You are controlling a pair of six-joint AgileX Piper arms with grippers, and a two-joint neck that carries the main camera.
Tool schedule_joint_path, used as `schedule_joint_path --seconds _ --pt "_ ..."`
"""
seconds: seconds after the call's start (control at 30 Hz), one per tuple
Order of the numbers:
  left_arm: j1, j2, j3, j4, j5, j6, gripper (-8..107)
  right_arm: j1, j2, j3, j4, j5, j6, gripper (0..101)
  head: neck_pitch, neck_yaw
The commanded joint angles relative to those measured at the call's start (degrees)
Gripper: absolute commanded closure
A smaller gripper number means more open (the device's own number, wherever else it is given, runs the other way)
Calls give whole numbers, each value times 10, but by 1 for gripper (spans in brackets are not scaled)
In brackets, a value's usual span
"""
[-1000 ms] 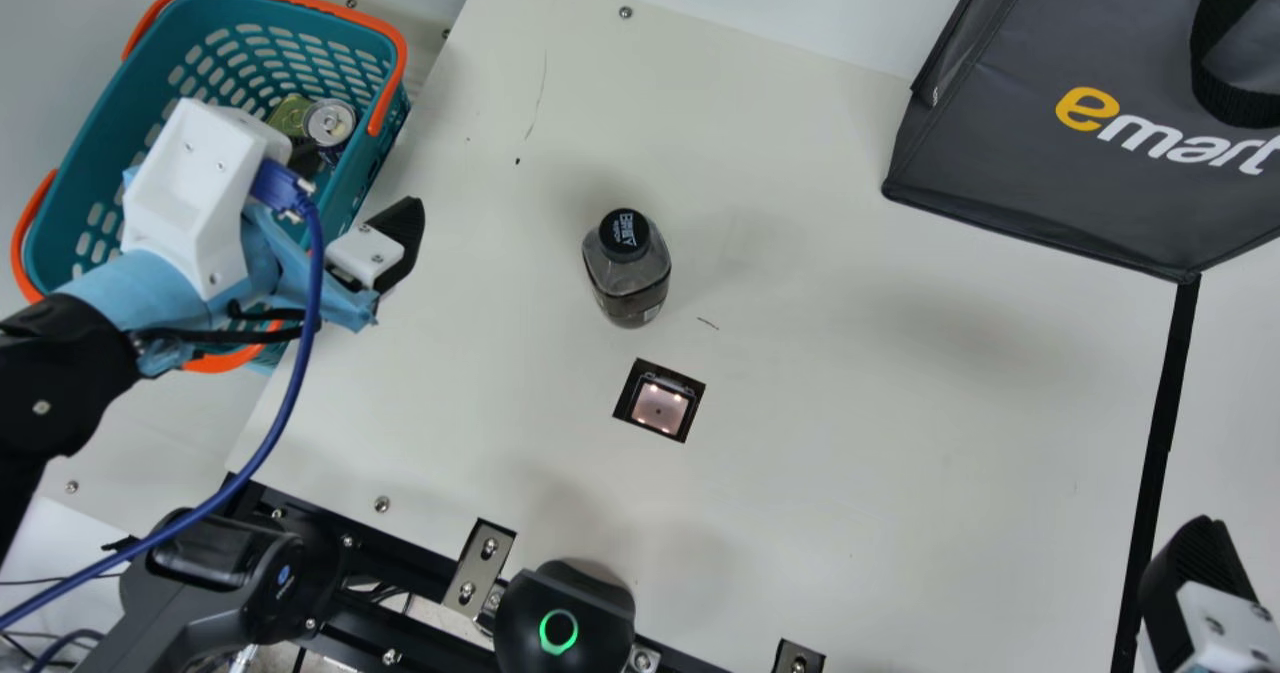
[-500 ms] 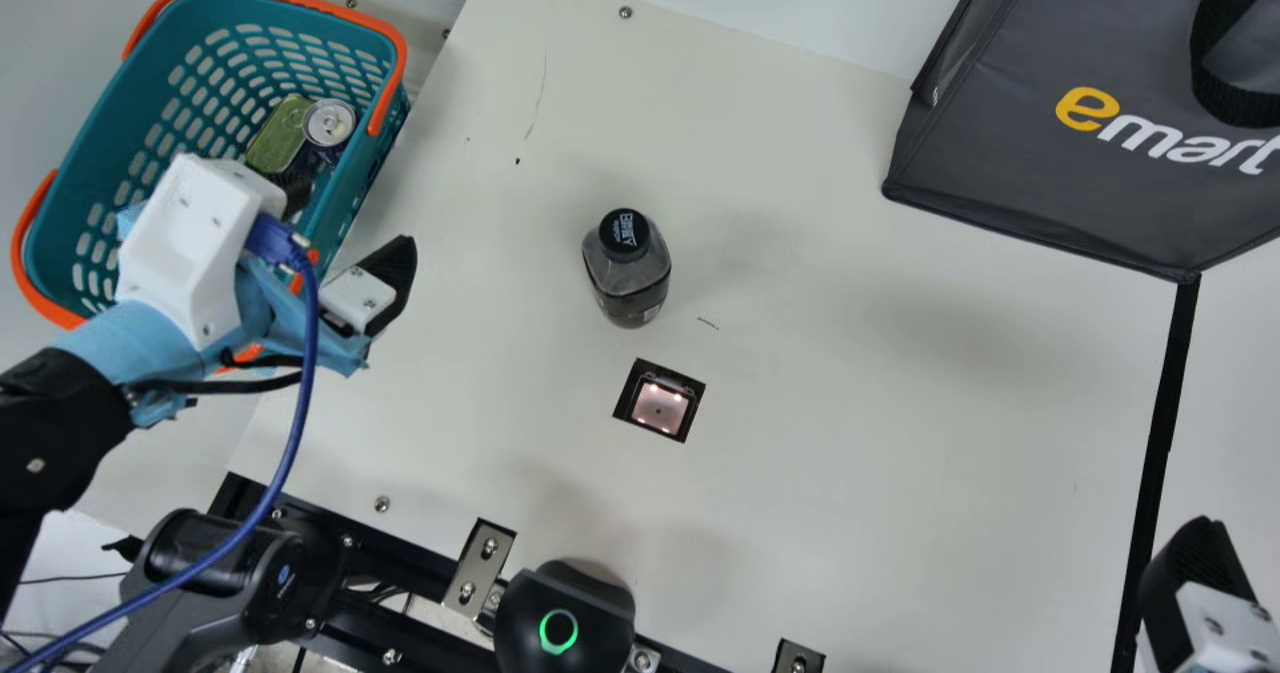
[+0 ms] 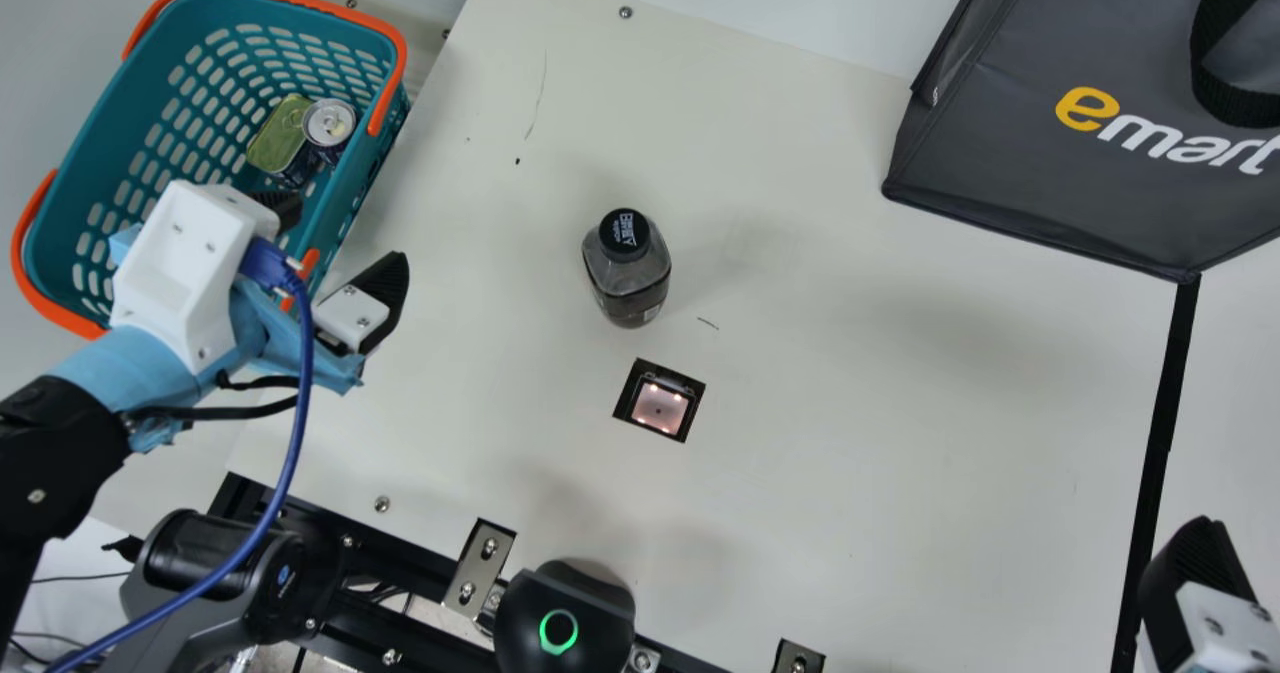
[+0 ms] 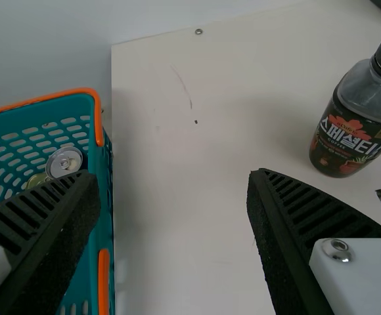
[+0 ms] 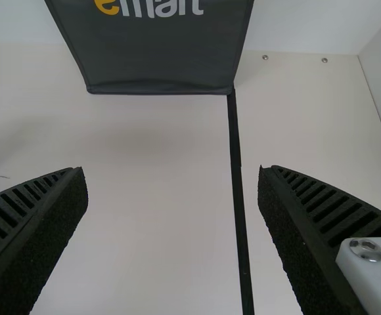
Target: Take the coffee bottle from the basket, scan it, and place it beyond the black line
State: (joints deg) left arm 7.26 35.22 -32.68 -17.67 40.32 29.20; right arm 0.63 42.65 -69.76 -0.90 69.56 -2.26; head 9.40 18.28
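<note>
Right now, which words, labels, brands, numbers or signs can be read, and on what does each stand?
"emart": on the dark grey bag.
"스페셜티": large on the label of the coffee bottle; the smaller print there is too small to read.
White print on the black cap: too small to read surely.
Small blue mark on the black arm part, main view's lower left: too small to read.

In my main view I read "emart" on the dark bag (image 3: 1000, 183), its "e" yellow and the rest white; my right wrist view shows the same word, cut off at the top. From my left wrist I make out large white "스페셜티" on the bottle's label (image 4: 349, 136), with smaller print I can't read. The cap (image 3: 624, 231) bears white lettering, too small for me.
</note>
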Motion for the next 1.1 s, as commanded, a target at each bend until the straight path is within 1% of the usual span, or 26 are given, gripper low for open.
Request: schedule_joint_path --seconds 0.0,0.37,1.07 --pt "1 -2 1 1 2 -4 9 0 0 0 0 0 0 10 -15 1" --pt "3 -18 5 14 15 -32 9 0 0 0 0 0 0 10 -15 1" --pt "3 -18 4 13 14 -32 9 0 0 0 0 0 0 10 -15 1"
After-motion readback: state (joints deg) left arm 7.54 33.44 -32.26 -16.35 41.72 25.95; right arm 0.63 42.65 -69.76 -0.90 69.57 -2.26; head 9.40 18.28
